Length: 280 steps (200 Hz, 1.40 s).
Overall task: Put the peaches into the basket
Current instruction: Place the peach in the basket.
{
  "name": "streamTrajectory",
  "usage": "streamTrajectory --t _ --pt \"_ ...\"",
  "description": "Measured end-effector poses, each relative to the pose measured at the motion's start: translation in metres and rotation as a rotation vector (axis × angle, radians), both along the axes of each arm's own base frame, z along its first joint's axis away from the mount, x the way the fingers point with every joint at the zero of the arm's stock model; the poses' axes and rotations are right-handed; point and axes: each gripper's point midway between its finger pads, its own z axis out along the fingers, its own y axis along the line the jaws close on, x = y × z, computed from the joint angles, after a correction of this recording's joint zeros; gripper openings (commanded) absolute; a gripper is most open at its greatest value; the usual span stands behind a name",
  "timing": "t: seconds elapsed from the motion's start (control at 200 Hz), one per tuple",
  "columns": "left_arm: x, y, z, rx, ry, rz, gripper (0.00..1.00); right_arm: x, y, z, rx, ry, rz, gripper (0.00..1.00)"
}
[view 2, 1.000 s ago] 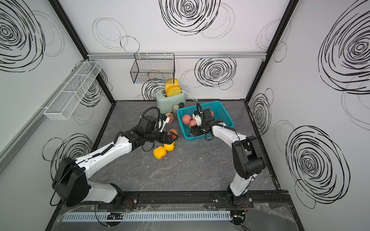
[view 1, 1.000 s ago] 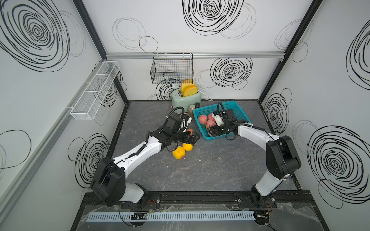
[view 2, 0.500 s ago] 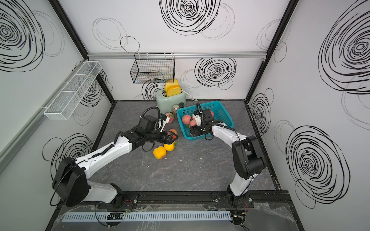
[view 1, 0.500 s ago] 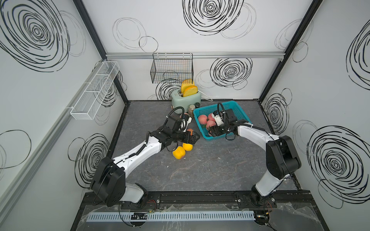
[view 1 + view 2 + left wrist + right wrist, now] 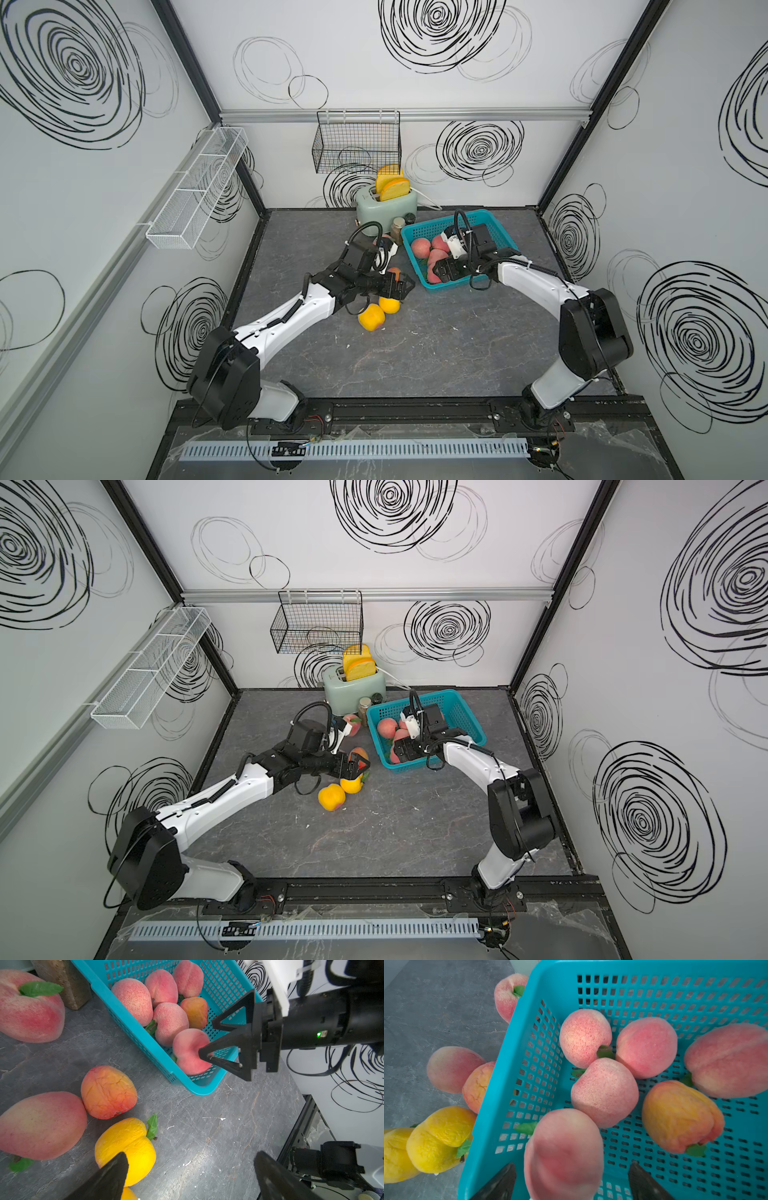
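Right wrist view: right hand [image 5: 572, 1165] is released. Its fingers are spread with a clear gap either side of a blurred pink peach [image 5: 564, 1153] that sits between them, inside the teal lattice basket [image 5: 533, 1076]. No grip on it. Ahead of the fingertips are five more peaches on the basket floor, packed touching: four pink, plus one orange-red peach [image 5: 681, 1115]. Beyond the basket wall, off to this hand's side, two yellow peaches [image 5: 440, 1136] and three more lie on the grey worktop [image 5: 436, 1012].

Left wrist view: left hand [image 5: 190, 1154] is spread wide, holding nothing, over the worktop. One finger overlaps a yellow peach [image 5: 126, 1147]; can't tell if it touches. Just past that finger, a creased peach [image 5: 108, 1092] touches a big pink one [image 5: 39, 1124]. A leafed peach [image 5: 29, 1007] lies farther ahead, near the basket.

Handling, my read: toy fruit, probably light foam and soft enough to dent, since the yellow and orange skins are wrinkled. The pink ones look matte, speckled and velvety, so not slippery. They are round with a cleft and will likely roll if nudged. Best taken across the widest part, fingers clear of the thin green leaf. The basket looks like stiff perforated plastic with flared walls.
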Motion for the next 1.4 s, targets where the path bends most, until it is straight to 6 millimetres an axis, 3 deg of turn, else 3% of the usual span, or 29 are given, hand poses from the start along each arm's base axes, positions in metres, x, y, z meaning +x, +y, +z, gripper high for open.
streamTrajectory --t 0.35,0.555,0.79,1.035,1.401 --pt "-0.004 0.009 0.011 0.001 -0.025 0.022 0.98 -0.004 -0.002 0.029 0.025 -0.056 -0.003 0.90" --pt "-0.015 0.021 -0.001 0.035 0.003 0.039 0.98 -0.012 -0.002 0.052 0.046 -0.094 0.006 0.91" --pt "-0.032 0.042 -0.019 0.055 0.048 0.079 0.98 -0.040 0.026 0.077 0.077 -0.136 0.097 0.92" --pt "-0.043 0.065 -0.049 0.082 0.132 0.142 0.98 -0.070 0.063 0.078 0.101 -0.113 0.189 0.92" --pt "-0.043 0.081 -0.070 0.153 0.162 0.201 0.98 -0.101 0.082 0.054 0.131 -0.032 0.245 0.94"
